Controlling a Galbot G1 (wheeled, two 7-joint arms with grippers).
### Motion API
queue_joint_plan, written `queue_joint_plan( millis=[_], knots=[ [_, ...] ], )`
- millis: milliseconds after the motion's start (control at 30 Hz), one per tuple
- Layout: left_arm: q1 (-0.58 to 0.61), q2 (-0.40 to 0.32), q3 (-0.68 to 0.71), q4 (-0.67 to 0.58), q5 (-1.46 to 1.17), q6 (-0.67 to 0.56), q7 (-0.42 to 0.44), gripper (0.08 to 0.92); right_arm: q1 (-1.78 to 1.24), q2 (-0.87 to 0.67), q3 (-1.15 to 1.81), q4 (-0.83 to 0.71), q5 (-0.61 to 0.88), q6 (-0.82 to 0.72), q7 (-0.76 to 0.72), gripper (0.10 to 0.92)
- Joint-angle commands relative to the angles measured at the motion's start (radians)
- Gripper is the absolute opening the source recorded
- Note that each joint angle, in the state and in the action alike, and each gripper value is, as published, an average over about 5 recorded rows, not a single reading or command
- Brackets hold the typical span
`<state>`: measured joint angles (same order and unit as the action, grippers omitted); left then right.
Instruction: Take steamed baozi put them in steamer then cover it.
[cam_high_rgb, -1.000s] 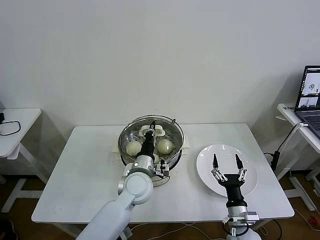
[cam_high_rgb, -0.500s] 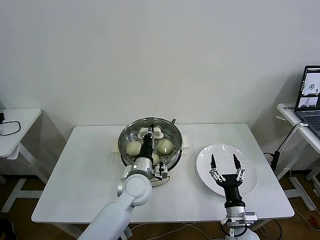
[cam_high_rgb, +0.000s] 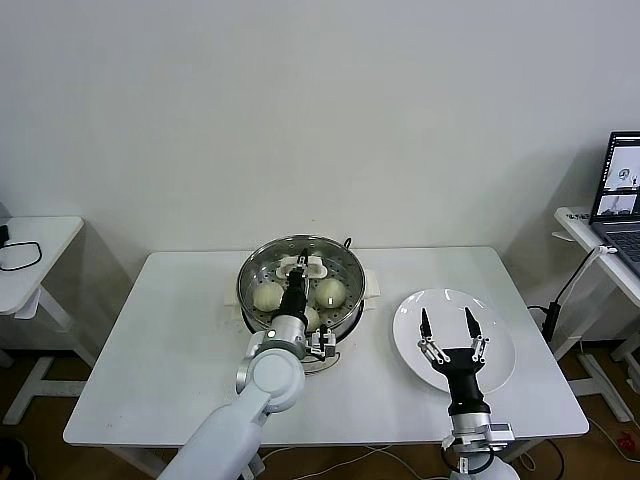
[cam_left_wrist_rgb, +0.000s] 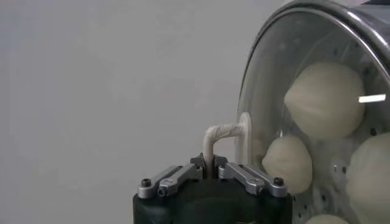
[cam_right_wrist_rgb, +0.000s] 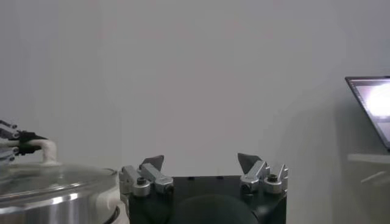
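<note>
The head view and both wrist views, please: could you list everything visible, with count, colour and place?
Round shiny stainless-steel steamer: one, table centre.
Cream-white steamed baozi: at least three visible, inside steamer.
Round glass lid with white handle: one, over steamer.
Flat white plate: one, table right.
White table: one.
White side desks: two, either side.
Laptop: one, right desk.
Left gripper: shut on lid handle.
Right gripper: open, above plate.
</note>
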<state>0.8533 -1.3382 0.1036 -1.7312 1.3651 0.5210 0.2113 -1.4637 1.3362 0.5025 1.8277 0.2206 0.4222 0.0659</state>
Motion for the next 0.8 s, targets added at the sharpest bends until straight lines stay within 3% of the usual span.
queue_joint_plan(
  millis=[33, 233, 333, 567, 800],
  knots=[
    [0.000, -0.004, -0.002, 0.009, 0.002, -0.006, 0.001, 0.190, 0.001, -0.001, -0.001, -0.001, 0.000, 0.000, -0.002, 0.823],
    [0.012, -0.003, -0.016, 0.012, 0.017, -0.019, 0.002, 0.191, 0.001, -0.002, -0.002, 0.000, 0.000, 0.001, -0.003, 0.823],
    [0.026, -0.002, -0.025, 0.000, 0.024, -0.026, -0.004, 0.233, 0.002, -0.002, -0.003, 0.000, 0.000, 0.001, -0.003, 0.823],
    [0.114, 0.039, -0.044, -0.155, 0.022, -0.030, -0.003, 0.430, 0.005, -0.006, -0.001, -0.007, 0.002, 0.002, -0.003, 0.823],
    [0.286, 0.122, -0.090, -0.412, -0.066, -0.045, -0.028, 0.637, 0.011, -0.010, 0.000, -0.013, 0.004, 0.008, -0.004, 0.823]
  ],
)
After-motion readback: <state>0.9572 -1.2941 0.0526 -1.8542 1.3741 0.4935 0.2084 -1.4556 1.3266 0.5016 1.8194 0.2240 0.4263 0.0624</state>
